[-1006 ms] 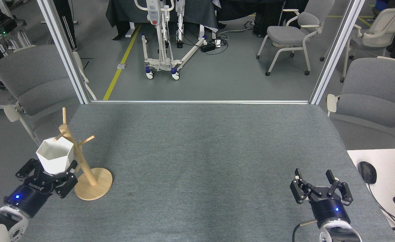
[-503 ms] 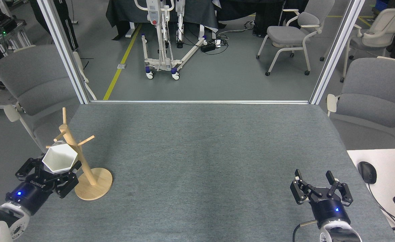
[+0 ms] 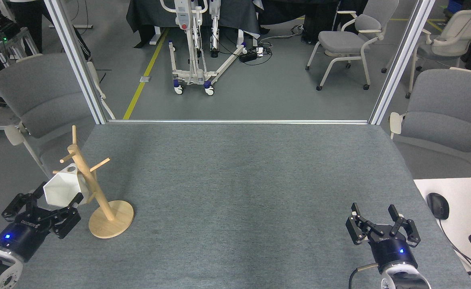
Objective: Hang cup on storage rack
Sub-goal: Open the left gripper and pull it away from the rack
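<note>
The white faceted cup (image 3: 60, 186) is tipped on its side against the left of the wooden storage rack (image 3: 99, 196), at the table's left edge. Its small handle sits by a lower left peg (image 3: 61, 171); I cannot tell whether it is hooked on. My left gripper (image 3: 60, 192) reaches in from the lower left, with black fingertips (image 3: 76, 197) on both sides of the cup's lower part, now wide open. My right gripper (image 3: 373, 208) rests open and empty near the table's front right.
The rack's round base (image 3: 115, 224) stands on the grey table (image 3: 235, 180). Grey chairs (image 3: 39, 96) flank the table on both sides. A white desk with a mouse (image 3: 437, 205) and a keyboard adjoins the right edge.
My left gripper has drawn back to the lower left. The cup has tipped from rim-up onto its side by the pegs. The rack's top has shifted slightly left. The right arm has stayed still.
</note>
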Robot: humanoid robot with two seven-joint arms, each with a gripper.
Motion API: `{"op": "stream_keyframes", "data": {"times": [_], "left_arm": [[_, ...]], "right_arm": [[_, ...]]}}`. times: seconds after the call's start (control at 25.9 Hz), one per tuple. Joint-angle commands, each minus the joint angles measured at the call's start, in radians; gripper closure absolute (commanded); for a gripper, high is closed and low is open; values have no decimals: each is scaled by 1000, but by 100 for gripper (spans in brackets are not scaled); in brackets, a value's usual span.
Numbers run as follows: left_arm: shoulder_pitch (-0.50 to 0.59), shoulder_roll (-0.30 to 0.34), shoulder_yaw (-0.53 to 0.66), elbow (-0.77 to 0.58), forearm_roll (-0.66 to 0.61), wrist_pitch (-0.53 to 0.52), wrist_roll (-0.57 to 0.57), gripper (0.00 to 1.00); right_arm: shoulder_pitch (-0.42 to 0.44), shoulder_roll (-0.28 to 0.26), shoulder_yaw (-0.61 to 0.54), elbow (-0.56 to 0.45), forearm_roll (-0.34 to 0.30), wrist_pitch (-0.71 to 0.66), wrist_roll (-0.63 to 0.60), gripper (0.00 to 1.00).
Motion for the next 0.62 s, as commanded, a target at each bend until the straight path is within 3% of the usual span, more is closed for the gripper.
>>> {"op": "stream_keyframes", "data": {"times": [0.0, 0.46, 0.58], "left_arm": [[33, 4, 55, -6, 0, 0, 9, 1], [220, -14, 154, -18, 2, 0, 12, 1], [242, -92, 151, -50, 0, 0, 12, 1]], "right_arm": [[1, 3, 2, 2, 2, 0, -2, 0], [-4, 3, 22, -37, 0, -2, -2, 0], [-2, 1, 23, -41, 0, -2, -2, 0]]}}
